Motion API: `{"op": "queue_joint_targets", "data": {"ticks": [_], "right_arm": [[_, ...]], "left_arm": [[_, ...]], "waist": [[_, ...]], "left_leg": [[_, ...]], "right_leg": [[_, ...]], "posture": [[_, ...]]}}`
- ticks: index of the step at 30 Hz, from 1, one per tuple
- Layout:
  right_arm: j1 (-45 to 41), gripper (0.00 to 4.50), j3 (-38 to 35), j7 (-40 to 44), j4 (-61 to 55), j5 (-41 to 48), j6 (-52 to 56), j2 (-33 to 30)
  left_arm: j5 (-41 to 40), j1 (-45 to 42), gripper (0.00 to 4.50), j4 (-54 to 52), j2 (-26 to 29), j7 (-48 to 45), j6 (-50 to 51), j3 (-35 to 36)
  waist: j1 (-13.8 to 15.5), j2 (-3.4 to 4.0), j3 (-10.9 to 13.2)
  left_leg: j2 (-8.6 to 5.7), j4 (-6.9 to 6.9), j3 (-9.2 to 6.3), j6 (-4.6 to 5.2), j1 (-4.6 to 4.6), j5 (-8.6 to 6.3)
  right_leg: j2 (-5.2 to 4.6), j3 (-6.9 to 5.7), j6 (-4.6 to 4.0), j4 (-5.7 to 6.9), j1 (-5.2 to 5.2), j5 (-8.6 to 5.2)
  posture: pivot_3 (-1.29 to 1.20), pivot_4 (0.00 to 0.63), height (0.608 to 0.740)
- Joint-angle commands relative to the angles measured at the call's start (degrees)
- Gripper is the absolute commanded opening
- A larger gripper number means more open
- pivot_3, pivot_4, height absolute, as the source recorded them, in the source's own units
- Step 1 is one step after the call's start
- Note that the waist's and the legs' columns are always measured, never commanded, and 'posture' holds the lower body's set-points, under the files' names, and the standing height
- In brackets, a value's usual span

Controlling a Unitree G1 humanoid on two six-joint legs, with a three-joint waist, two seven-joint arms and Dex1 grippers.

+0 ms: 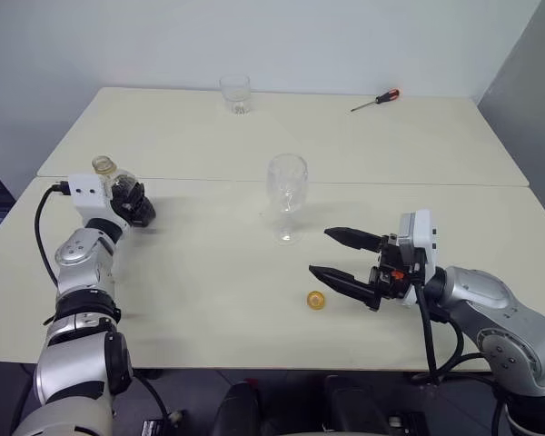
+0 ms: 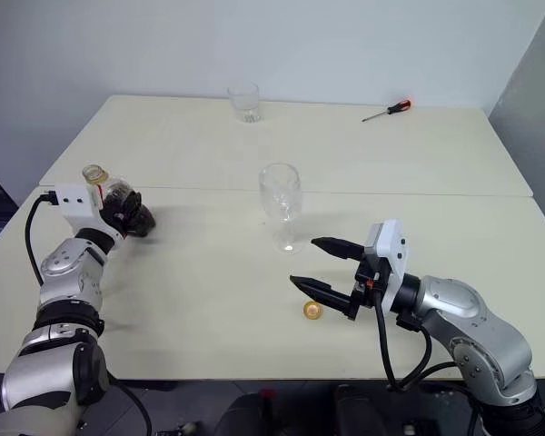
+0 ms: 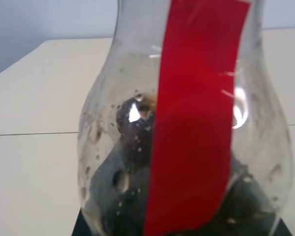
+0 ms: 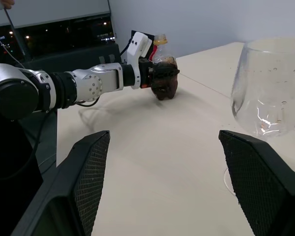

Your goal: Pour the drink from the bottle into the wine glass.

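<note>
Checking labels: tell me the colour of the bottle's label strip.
Red; the bottle shows it best in the left wrist view.

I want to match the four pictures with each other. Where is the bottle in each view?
Left eye view: the bottle is at the left, shut in the left pincer.
Right eye view: at the left too.
Left wrist view: very close, its red label in the middle.
Right wrist view: far behind, held in that pincer.
Shared landmark: the wine glass.

So I'm standing at two cream rectangular tabletops (image 1: 209, 300) pushed together, seam running straight across. Plain pale blue-white wall (image 1: 254, 36) behind, a grey wall panel (image 1: 536, 100) off to my right. Dark floor (image 1: 0, 195) shows past the left edge.
</note>
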Motion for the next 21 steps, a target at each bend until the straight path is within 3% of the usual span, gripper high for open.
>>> {"op": "queue_joint_targets", "data": {"ticks": [1,12,21], "right_arm": [[-1.0,3.79,-0.2,0.2,-1.5,1.3,-0.2,0.0],[-11.5,3.79,-1.0,-3.1,4.7,2.1,2.8,2.7],[-21.8,3.79,-2.0,-8.0,12.8,0.6,5.2,5.8]], "left_arm": [[-0.2,-2.3,1.22,-0.5,1.8,0.0,-2.0,0.7],[5.6,-11.5,1.19,-6.1,2.7,-9.6,0.6,-9.3],[10.8,-21.4,1.19,-7.1,0.4,-20.5,-7.5,-18.5]], "waist": [[0.0,-0.01,0.0],[0.0,-0.15,0.1],[0.0,-0.15,0.1]], "left_leg": [[0.0,0.0,0.0,0.0,0.0,0.0],[-0.08,0.13,-0.02,0.0,-0.01,0.01],[-0.08,0.06,0.14,0.01,-0.1,0.0]], "right_leg": [[0.0,0.0,0.0,0.02,0.0,0.0],[0.1,-0.04,0.0,0.2,-0.03,0.0],[0.11,-0.01,-0.01,0.15,-0.16,0.0]], "posture": [[0.0,0.15,0.74],[0.0,0.15,0.74],[0.0,0.15,0.74]]}}
